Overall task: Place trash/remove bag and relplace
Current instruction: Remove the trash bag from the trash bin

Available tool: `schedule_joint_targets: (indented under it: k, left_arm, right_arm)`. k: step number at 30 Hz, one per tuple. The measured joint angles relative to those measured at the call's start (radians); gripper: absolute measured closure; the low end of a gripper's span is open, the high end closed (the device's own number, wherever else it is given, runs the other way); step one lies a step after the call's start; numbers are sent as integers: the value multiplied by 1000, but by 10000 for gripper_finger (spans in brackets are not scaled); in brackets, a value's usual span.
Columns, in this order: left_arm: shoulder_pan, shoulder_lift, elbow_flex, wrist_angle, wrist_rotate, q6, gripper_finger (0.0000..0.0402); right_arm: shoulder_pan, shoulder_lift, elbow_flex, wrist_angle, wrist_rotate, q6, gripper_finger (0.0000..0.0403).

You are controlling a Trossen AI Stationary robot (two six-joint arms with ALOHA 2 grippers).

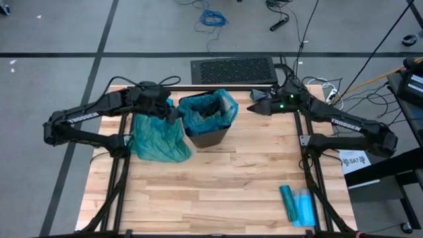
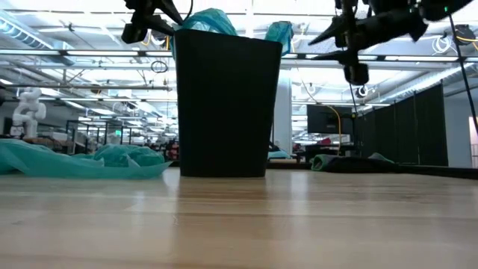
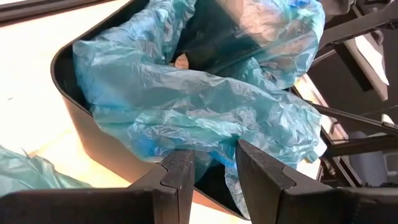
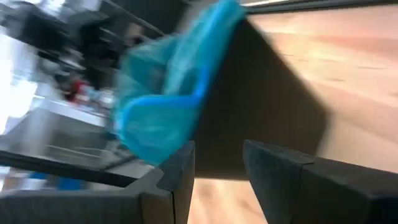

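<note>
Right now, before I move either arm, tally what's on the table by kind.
Black bin lined with a teal bag: 1
Loose teal bag beside the bin: 1
Teal roll near the front right: 1
Blue packet near the front right: 1
Total: 4

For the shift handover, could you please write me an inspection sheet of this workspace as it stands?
Surface: wooden table, mostly bare at the front.
Job's things: black bin lined with a teal bag, its edges bunched and not folded over the rim; a scrap of trash shows inside. A second teal bag lies on the table beside the bin.
Clutter: a teal roll and a blue packet near the front right corner.
End effectors: left end effector at the bin's rim, fingers apart around the liner; right end effector in the air beside the bin, open, holding nothing.
Cables: several on the floor behind the table.
Surroundings: workshop hall; no person seen.
</note>
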Motion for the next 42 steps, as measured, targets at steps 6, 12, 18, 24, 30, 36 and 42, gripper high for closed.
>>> schedule_joint_targets:
  k: [6, 12, 18, 24, 30, 36, 42]
  left_arm:
    - [0, 0, 0, 1, 0, -9, 288]
    - [0, 6, 0, 1, -2, -49, 288]
    - [0, 6, -1, 1, -7, -55, 288]
    - [0, 6, -1, 1, -11, -55, 288]
    - [0, 6, -1, 2, -22, -55, 288]
    - [0, 6, -1, 1, -24, -55, 288]
    - [0, 6, -1, 1, -34, -46, 288]
  right_arm:
    - [-2, 51, -59, 275, -44, 69, 273]
    - [-2, 95, -58, 342, -73, 66, 273]
    - [3, 150, -59, 450, -124, 120, 273]
    - [36, 202, -58, 527, -148, 140, 290]
    - [35, 224, -58, 611, -142, 107, 372]
    - [30, 214, -58, 659, -139, 88, 401]
    - [30, 193, -16, 672, -139, 91, 403]
